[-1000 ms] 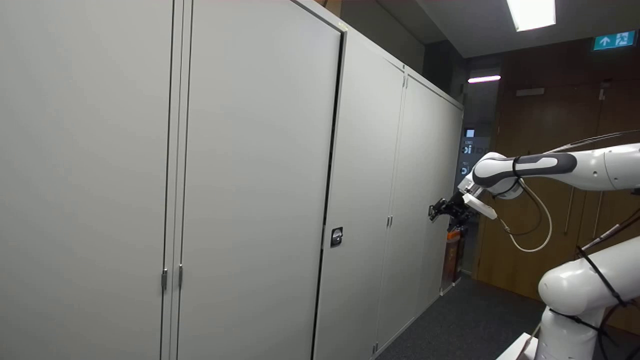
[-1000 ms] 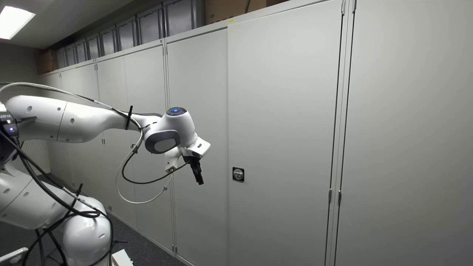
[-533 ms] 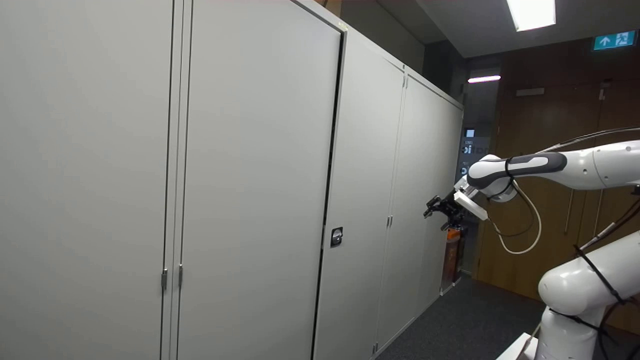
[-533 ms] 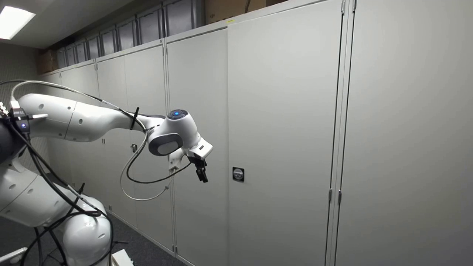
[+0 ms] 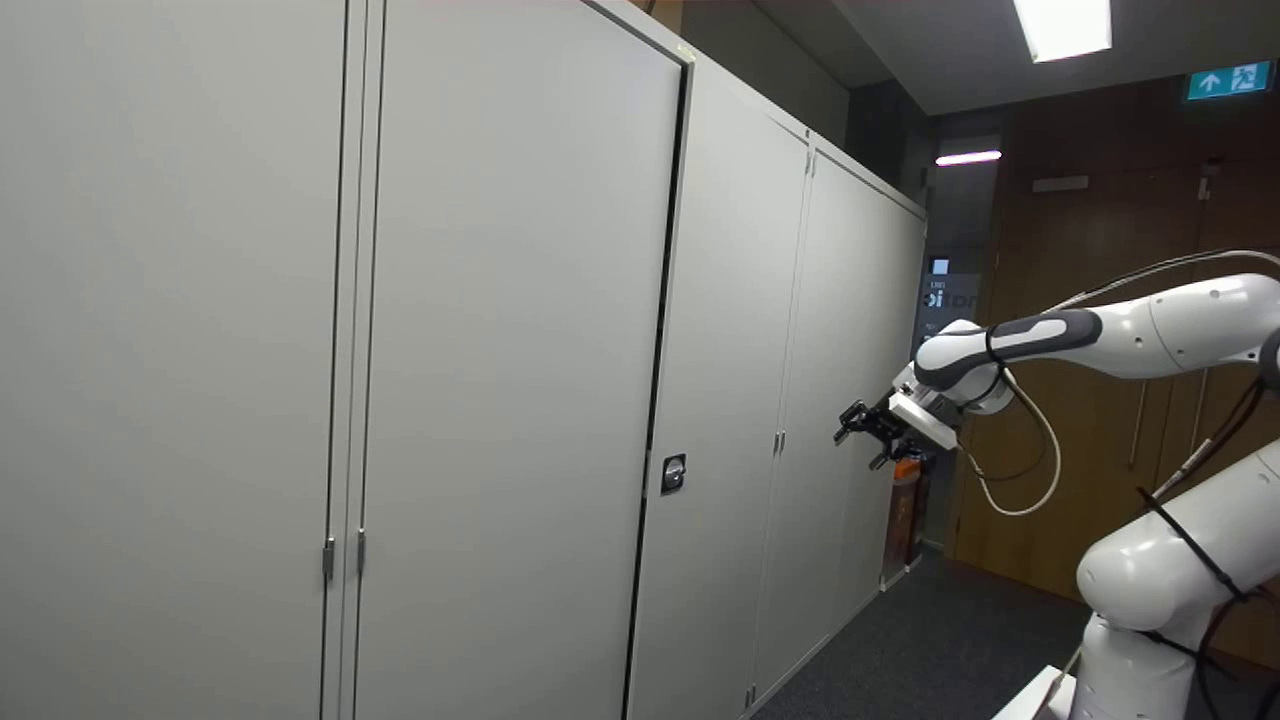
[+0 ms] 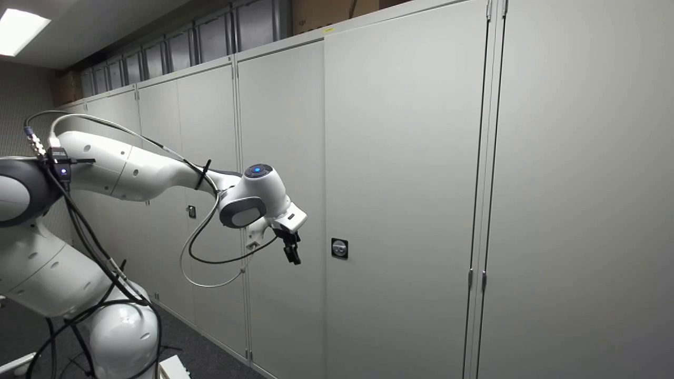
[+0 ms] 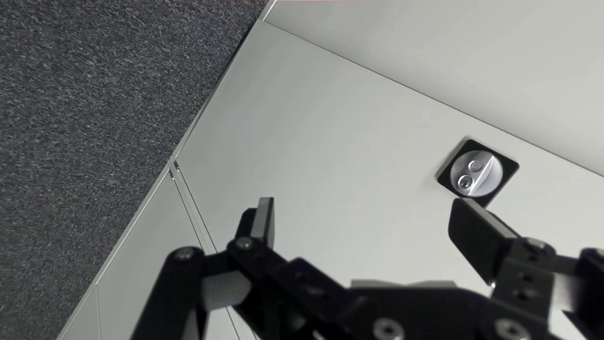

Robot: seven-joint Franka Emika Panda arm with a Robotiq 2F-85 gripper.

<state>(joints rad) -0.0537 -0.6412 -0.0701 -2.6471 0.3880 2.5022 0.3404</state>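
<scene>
My claw stands with its jaws spread wide, nothing between its fingertips — and in both exterior views it is apart from the silver turn latch. That latch sits in a black square plate on the grey cabinet door, just beside the neighbouring panel. I judge it rigid metal, smooth and perhaps slick, not fragile — and since it is fixed to the door, its weight should hardly matter. What looks like a raised bar across its face seems the best place to take hold, one fingertip on each side.
</scene>
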